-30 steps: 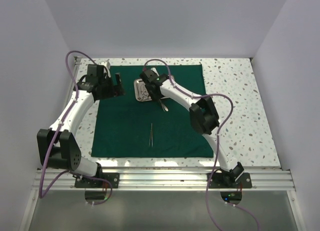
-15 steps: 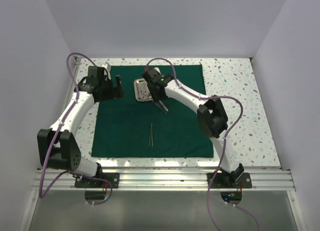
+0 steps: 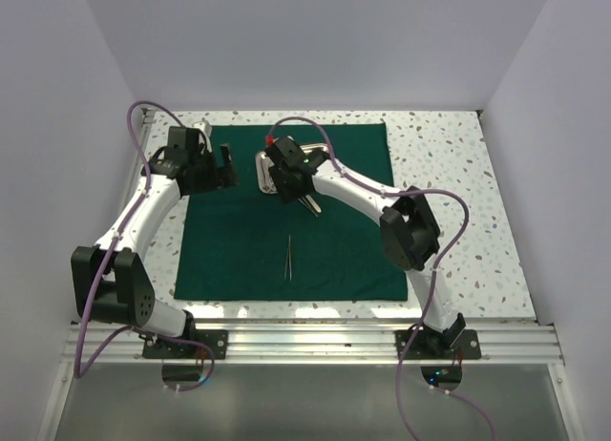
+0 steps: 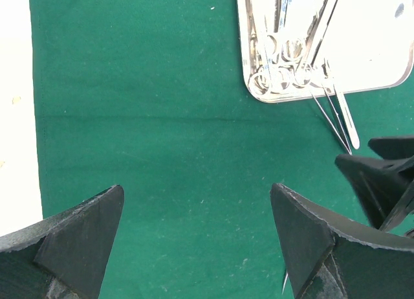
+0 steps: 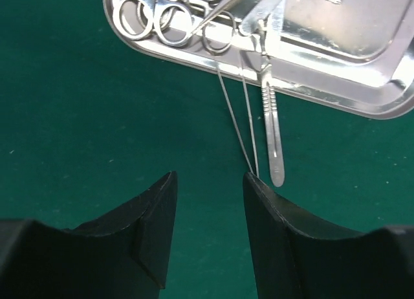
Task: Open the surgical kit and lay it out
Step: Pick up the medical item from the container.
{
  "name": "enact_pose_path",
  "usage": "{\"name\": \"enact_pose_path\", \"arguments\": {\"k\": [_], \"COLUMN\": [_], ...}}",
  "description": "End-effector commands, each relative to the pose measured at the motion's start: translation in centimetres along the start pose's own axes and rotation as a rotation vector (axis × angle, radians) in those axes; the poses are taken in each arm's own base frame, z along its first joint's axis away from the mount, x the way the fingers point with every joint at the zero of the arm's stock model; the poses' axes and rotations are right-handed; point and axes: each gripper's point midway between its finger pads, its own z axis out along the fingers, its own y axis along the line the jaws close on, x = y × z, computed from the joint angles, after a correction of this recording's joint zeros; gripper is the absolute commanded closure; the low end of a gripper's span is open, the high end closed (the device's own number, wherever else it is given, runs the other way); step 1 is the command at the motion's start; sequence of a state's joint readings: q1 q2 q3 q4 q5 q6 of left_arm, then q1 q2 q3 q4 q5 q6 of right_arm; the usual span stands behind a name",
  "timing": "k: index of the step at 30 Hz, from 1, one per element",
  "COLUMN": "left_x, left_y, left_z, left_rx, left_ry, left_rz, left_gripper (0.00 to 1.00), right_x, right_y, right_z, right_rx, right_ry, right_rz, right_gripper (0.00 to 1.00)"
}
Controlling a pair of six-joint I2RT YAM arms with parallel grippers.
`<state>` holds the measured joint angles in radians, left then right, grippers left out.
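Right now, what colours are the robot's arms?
Both the left arm and the right arm are white tubes with chunky black joints. A thin purple cable loops along each. The left gripper and right gripper have black, wedge-shaped fingers.

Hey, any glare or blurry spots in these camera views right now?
Left wrist view: the steel tray blows out to white glare across its bare floor. Right wrist view: tray glints but is readable, instruments sharp. Top external view: even light, soft shadows, no blur.
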<state>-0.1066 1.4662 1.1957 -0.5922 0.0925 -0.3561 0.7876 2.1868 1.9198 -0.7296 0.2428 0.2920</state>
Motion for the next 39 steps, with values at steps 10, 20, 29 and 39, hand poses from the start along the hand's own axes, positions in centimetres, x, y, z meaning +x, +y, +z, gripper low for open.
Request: {"name": "enact_pose_path", "arguments": {"k": [10, 20, 29, 39], "left_x": [-0.9, -1.3, -1.3, -1.3], "left_y": [0.0, 0.1, 0.4, 0.4], "left_z": [-0.5, -0.1, 0.2, 0.6], "left_rx": [0.004, -0.009, -0.024, -0.023], "left_ry": [-0.040, -0.036, -0.029, -0.023], "left_rz": [0.004, 0.005, 0.005, 0.011], "left_gripper": [0.01, 0.01, 0.01, 0.01], "right_x": [-0.9, -0.3, 0.4, 1.6], "right_y": [-1.2, -2.7, -2.1, -2.1], "right_z": [2.6, 3.8, 3.9, 4.3], "right_rx": [0.078, 0.085, 0.044, 0.044], "right_ry": [-0.003, 0.029, 0.050, 0.074], "right_rz": [-0.013, 0.014, 0.034, 0.035], "right_gripper": [0.48, 0.46, 0.50, 0.60]}}
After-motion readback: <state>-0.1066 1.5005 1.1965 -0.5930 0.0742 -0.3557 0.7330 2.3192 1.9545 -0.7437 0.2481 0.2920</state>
